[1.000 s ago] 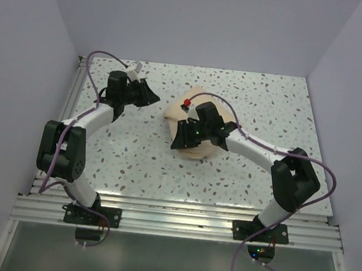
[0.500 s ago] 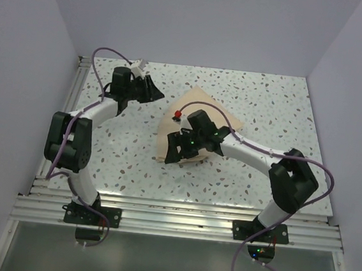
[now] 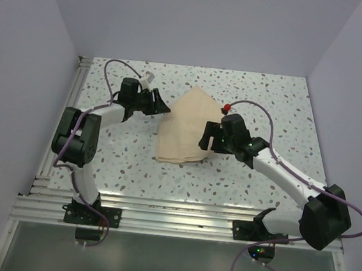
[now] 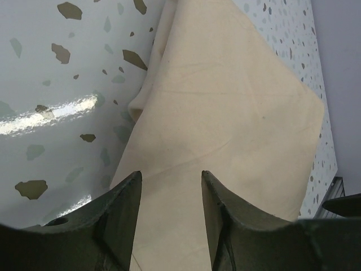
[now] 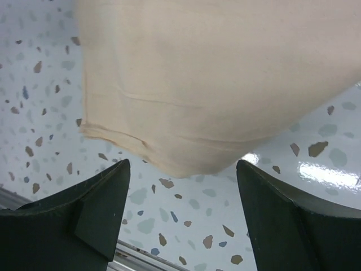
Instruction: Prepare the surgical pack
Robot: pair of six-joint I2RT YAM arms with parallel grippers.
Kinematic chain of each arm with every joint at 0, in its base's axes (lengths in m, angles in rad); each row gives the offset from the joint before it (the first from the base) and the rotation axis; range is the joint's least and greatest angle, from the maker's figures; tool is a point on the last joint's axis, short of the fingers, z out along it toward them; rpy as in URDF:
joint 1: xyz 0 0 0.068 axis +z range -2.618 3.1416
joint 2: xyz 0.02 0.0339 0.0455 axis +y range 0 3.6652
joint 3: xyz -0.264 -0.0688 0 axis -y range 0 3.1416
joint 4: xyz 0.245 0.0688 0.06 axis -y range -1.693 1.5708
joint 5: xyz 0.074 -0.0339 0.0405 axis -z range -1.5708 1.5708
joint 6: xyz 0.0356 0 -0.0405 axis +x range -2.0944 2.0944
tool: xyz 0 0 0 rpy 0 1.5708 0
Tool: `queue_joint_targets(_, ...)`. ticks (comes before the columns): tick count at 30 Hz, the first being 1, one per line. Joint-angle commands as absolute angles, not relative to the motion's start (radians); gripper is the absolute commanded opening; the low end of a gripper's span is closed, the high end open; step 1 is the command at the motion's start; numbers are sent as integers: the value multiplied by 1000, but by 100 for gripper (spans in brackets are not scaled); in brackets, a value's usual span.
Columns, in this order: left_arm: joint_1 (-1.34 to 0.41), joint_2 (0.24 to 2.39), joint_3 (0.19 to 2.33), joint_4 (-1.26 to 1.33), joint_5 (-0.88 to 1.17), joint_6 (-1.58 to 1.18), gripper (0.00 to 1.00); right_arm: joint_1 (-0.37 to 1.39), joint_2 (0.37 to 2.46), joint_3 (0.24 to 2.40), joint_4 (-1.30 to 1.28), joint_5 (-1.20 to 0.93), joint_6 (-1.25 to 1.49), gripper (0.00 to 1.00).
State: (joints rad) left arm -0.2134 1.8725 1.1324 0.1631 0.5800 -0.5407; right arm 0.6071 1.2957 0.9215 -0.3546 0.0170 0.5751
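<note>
The surgical pack shows as a beige wrap (image 3: pixel 183 126), folded over and lying flat on the speckled table. My left gripper (image 3: pixel 162 106) hovers at the wrap's left edge. In the left wrist view its jaws (image 4: pixel 169 182) stand apart over the cloth (image 4: pixel 225 101) and hold nothing. My right gripper (image 3: pixel 206 135) is at the wrap's right edge. From the right wrist its jaws (image 5: pixel 181 169) are wide open, with the wrap's rounded fold (image 5: pixel 203 84) just ahead of the fingertips and only table between them.
An aluminium rail (image 3: pixel 179 215) runs along the near edge of the table, and another (image 3: pixel 77 93) runs down the left side. Lilac walls close in the back and both sides. Purple cables loop off both arms.
The right gripper has opened, let go of the wrap and drawn back to the right. The wrap has dropped flat in a fold. The left gripper has moved right to the wrap and opened wider.
</note>
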Motion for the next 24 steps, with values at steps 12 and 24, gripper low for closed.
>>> queue_joint_targets(12, -213, 1930, 1126, 219, 610, -528, 45, 566, 1313, 795, -246, 91, 712, 69)
queue_joint_targets(24, -213, 1964, 1143, 222, 618, -528, 44, 565, 1416, 773, -114, -17, 770, 53)
